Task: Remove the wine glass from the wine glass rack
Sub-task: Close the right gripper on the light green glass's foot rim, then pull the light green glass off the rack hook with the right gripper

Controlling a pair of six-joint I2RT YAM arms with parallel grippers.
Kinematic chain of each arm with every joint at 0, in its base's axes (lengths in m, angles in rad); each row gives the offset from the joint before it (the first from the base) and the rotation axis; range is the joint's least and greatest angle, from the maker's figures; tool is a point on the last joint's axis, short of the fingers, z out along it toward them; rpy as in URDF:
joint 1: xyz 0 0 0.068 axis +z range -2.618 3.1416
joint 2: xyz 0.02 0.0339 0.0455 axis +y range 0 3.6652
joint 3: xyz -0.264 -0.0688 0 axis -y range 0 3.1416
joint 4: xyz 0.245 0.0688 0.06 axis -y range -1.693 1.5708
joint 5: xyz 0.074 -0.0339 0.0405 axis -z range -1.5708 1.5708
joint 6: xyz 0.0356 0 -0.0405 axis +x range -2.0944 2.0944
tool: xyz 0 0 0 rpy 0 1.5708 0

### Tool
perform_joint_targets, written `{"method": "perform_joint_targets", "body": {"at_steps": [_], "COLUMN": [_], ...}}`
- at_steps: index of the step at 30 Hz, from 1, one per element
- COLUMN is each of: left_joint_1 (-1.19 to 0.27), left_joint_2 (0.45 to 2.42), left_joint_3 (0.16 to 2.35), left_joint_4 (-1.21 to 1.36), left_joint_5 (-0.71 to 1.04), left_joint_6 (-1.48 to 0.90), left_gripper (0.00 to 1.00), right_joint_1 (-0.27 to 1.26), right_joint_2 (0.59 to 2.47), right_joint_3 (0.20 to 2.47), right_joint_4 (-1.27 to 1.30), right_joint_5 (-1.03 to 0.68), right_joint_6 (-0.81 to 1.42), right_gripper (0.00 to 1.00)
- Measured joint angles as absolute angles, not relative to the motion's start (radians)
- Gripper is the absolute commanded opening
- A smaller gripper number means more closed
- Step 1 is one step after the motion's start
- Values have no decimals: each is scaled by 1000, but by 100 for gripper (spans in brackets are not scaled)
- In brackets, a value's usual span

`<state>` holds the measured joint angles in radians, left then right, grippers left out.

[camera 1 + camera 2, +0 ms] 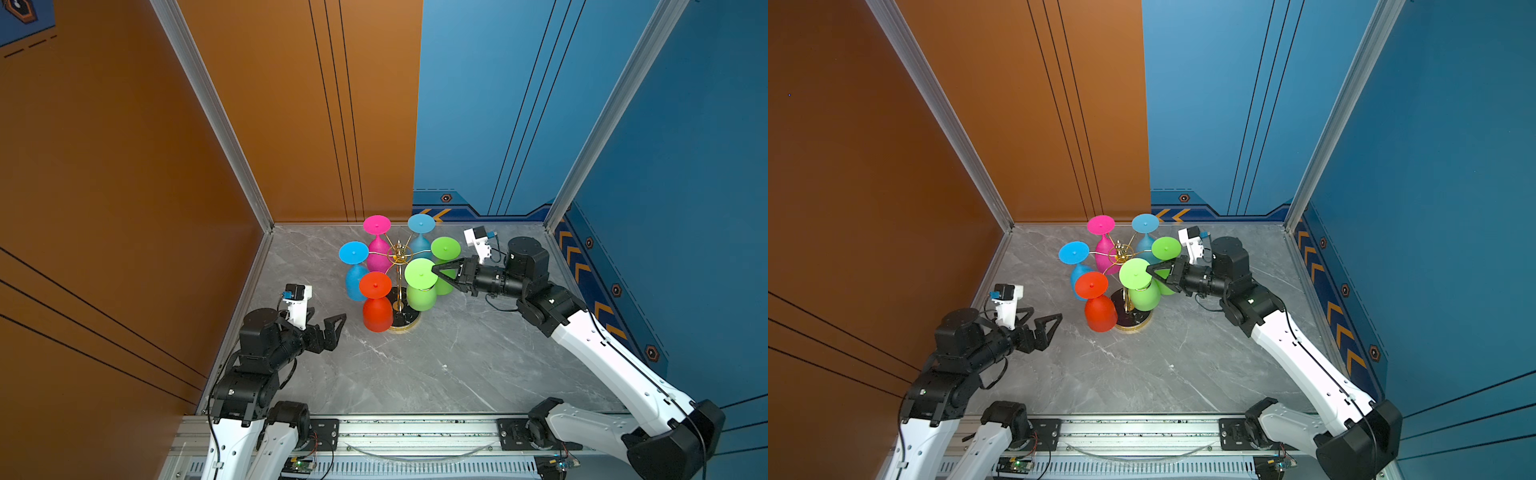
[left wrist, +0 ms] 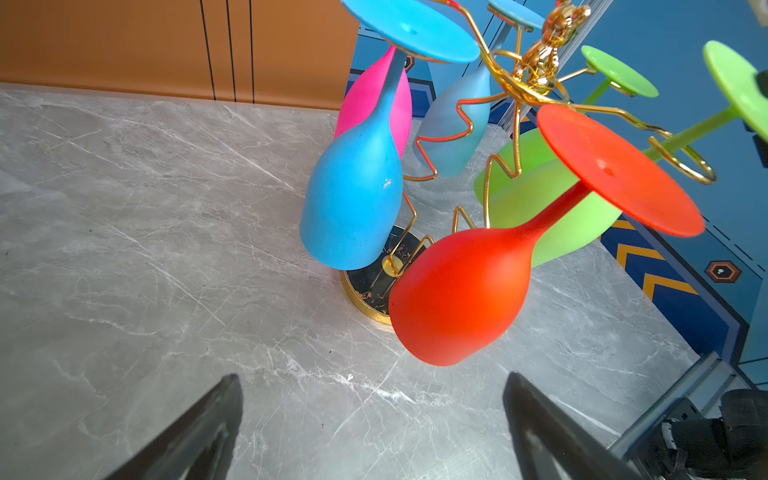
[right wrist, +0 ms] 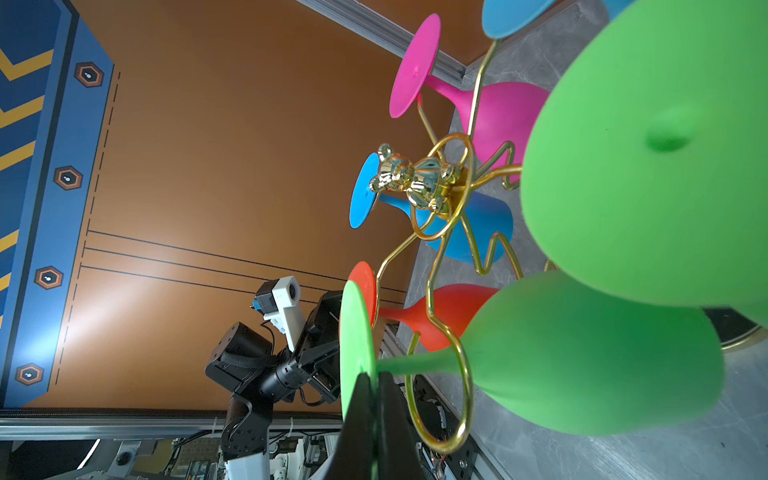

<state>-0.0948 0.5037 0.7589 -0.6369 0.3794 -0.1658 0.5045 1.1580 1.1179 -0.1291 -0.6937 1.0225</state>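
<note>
Rack base (image 1: 403, 322): partly covered by the red glass (image 1: 376, 309) and the near green glass (image 1: 419, 273) in both top views.
Right gripper (image 3: 375, 376): right wrist view catches only its pinched tips on that glass's foot; the rest runs off the edge.
Far green glass (image 3: 648, 166): pressed close to the lens, blurred, cut by the edge.
Left gripper (image 2: 372, 377): left wrist view shows two spread finger ends, body out of frame.

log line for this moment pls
right gripper: shut on foot of near green wine glass | glass: stem in wine glass rack loop, not off yet | left gripper: open, near red glass, holding nothing
</note>
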Motion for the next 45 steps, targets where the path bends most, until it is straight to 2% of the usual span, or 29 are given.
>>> {"method": "perform_joint_targets", "body": {"at_steps": [26,45], "left_joint_1": [-95,-95], "left_joint_2": [497,483], "left_joint_3": [754,765], "left_joint_4": [-637,-649], "left_joint_5": [379,422], "left_joint_6": [-165,-232], "left_gripper": [98,98], "right_joint_1": [545,589], "right_joint_2": [1242,1191], "right_joint_3": [1129,1189], "right_joint_4": [-88,-330], "right_joint_5": [-649,-624], "right_joint_6": [1018,814], "right_gripper": [0,0]}}
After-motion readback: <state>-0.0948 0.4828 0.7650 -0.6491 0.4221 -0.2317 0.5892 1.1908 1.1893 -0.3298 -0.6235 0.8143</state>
